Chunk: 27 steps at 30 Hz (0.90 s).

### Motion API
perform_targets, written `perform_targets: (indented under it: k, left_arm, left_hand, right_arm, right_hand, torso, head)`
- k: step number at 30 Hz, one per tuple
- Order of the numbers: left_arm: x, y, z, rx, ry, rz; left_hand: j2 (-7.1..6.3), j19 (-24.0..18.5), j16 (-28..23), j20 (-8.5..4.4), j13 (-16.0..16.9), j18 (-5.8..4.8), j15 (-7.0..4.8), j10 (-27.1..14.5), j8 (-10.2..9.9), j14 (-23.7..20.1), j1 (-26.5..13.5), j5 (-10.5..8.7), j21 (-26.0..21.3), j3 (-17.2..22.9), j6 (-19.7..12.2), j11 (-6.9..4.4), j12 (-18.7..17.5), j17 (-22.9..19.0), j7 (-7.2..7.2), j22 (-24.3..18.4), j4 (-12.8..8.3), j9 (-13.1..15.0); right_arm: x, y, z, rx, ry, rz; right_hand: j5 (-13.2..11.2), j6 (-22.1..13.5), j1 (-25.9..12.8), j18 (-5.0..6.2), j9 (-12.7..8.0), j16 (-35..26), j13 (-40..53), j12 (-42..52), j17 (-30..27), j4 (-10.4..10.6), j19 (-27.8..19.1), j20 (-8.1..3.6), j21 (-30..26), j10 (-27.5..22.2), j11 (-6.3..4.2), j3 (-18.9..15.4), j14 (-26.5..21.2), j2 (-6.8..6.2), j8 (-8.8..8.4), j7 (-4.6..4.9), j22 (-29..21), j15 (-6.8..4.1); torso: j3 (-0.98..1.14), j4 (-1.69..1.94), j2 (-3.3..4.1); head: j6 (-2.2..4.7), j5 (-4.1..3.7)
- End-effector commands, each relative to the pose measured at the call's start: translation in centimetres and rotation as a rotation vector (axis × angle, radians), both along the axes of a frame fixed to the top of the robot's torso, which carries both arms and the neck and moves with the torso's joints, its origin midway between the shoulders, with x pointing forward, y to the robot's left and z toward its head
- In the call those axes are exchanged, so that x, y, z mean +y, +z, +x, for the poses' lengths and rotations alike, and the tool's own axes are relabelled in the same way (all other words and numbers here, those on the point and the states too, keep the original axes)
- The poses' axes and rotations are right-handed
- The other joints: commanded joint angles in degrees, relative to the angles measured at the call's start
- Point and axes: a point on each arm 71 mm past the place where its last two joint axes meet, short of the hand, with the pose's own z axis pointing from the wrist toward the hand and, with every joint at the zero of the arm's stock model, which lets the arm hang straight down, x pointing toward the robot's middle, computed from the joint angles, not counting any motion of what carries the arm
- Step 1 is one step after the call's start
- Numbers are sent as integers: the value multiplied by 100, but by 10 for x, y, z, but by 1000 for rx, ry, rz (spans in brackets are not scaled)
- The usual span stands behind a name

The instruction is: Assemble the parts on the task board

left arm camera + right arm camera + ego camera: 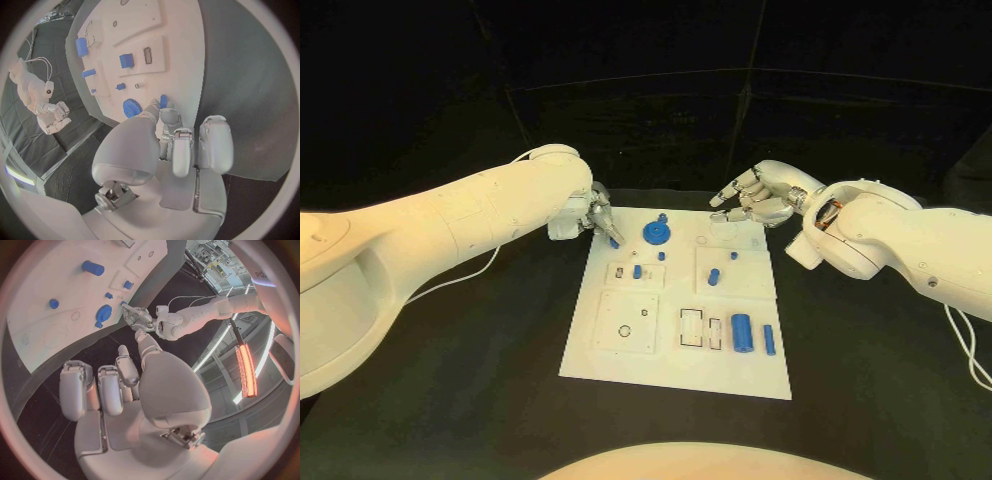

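Head view, left robot hand [594,217] pinching blue part [613,241], right robot hand [759,197] empty, fingers apart.

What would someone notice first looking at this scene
The white task board in the middle of the black table, dotted with small blue parts, the round blue gear near its far edge. The left hand pinches a small blue part at the board's far left corner; the right hand hovers beyond the far right corner.

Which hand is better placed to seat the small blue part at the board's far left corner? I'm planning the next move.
The left hand. Its fingertips are already at the small blue part on the white task board, beside the round blue gear. The right hand hovers off the far right corner.
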Motion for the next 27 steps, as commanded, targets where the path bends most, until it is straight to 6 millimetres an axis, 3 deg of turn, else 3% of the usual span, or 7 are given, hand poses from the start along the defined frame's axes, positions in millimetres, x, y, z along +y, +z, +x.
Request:
perform_targets:
  k: [1, 9, 19, 27]
  left_arm:
    - [-1, 1, 0, -26, -4, -19]
    - [3, 4, -6, -55, 17, -72]
    - [2, 13, -30, -136, 5, -128]
    - [1, 8, -53, -213, -22, -142]
  left_hand:
    - [-70, 2, 18, -16, -21, 41, 20, 79, 59, 603, -102, 58, 5, 884, 34, -6, -10, 1509, -8, 34, -500, -16]
    - [-482, 13, 18, -7, 11, 36, -1, 200, 247, 603, -774, 37, 6, 2095, 20, 7, 96, 1509, -24, 66, -731, 12]
    - [-616, 19, 18, -18, 63, 37, 7, 267, 348, 603, -955, 36, 7, 2430, 31, -26, 169, 1509, -32, 80, -829, 38]
    - [-685, 37, 18, -24, 107, 29, -1, 318, 385, 603, -997, 36, 33, 2521, 49, -38, 218, 1509, -47, 116, -865, 46]
  right_arm:
    - [1, 1, 0, -3, 12, 3]
    - [1, 1, 0, -2, 11, 2]
    - [-2, 2, -1, -3, 7, 2]
    - [-2, 2, -1, -4, 6, 2]
  right_hand:
    - [1, 40, 10, 75, -9, -38, 3, -1, 470, -5, -21, -15, -27, -4, -31, -30, 371, 47, 39, -5, 124, -51]
    - [1, 40, 10, 74, -9, -42, 8, 5, 464, -5, -18, -15, -25, 1, -31, -32, 369, 49, 40, -5, 129, -51]
    - [0, 41, 8, 75, -9, -42, 3, 1, 464, -3, -20, -15, -27, -2, -31, -35, 370, 50, 41, -5, 124, -51]
    - [1, 42, 4, 74, -9, -41, 4, 2, 466, 0, -18, -15, -26, -2, -30, -36, 370, 53, 42, -5, 128, -51]
  torso:
    - [0, 5, -2]
    - [2, 12, -10]
    - [5, 58, -29]
    - [3, 97, -44]
  head:
    - [-5, 5]
    - [1, 12]
    - [24, 42]
    - [20, 55]
